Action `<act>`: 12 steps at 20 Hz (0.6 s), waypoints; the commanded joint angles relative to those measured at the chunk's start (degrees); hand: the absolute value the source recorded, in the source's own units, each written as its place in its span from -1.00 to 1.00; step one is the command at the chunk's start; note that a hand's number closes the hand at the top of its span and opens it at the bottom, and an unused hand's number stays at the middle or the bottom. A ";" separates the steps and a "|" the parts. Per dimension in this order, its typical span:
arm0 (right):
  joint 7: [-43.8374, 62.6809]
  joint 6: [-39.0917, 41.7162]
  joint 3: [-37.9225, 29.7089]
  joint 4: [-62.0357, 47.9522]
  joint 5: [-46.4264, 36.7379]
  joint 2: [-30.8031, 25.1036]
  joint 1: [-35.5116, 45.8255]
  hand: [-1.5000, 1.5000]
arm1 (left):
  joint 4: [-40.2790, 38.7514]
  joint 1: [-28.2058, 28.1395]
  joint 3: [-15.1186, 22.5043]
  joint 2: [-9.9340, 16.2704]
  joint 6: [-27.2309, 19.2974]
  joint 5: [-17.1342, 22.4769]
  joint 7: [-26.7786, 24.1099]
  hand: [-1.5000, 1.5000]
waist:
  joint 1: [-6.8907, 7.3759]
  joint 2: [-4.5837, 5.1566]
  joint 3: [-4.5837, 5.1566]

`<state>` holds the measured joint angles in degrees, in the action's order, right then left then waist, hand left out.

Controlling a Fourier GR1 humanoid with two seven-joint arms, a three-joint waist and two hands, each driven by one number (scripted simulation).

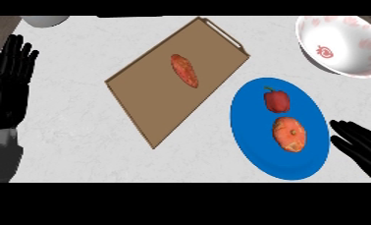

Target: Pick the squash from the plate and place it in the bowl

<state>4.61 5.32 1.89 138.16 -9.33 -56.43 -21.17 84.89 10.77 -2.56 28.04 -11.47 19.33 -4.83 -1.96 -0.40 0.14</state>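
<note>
Resting on glossy blue oval plate (250,135): lumpy round squash (290,134); right hand (355,143) alongside, fingers spread.

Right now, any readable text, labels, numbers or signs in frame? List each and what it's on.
None: no words, numbers, brands or signs can be read.
Bowl: red strawberry-like pattern only, no lettering.
Plate: plain blue, carrying the squash and a red pepper, both unmarked.
Cutting board: plain brown, no print, with an unmarked reddish vegetable on it.
</note>
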 commanded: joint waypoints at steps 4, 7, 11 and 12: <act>5.69 13.94 -9.25 1.55 3.87 -10.27 -1.90 -1.00 | 0.82 -0.28 -0.25 -0.25 1.66 0.15 0.09 0.00 | 1.14 0.16 -0.08; 8.00 19.38 -13.70 1.87 8.93 -8.69 -0.59 -1.00 | -0.89 2.16 -0.15 -1.49 0.88 -1.36 0.67 0.00 | 1.12 0.27 -0.11; 6.08 23.84 -14.32 -2.64 6.55 -5.64 1.96 -1.00 | 0.02 3.21 -1.77 -0.80 2.68 -0.79 2.82 0.00 | 1.52 0.31 -0.14; 4.93 21.22 -7.10 -2.78 -1.42 -2.51 0.75 -1.00 | 2.57 3.31 1.39 -3.43 -1.71 -4.60 3.26 0.00 | 1.74 0.34 -0.18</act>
<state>10.89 24.38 -7.85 137.34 -5.35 -62.39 -20.64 84.97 12.94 -3.08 26.54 -10.38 17.80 -3.55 -0.51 -0.09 0.03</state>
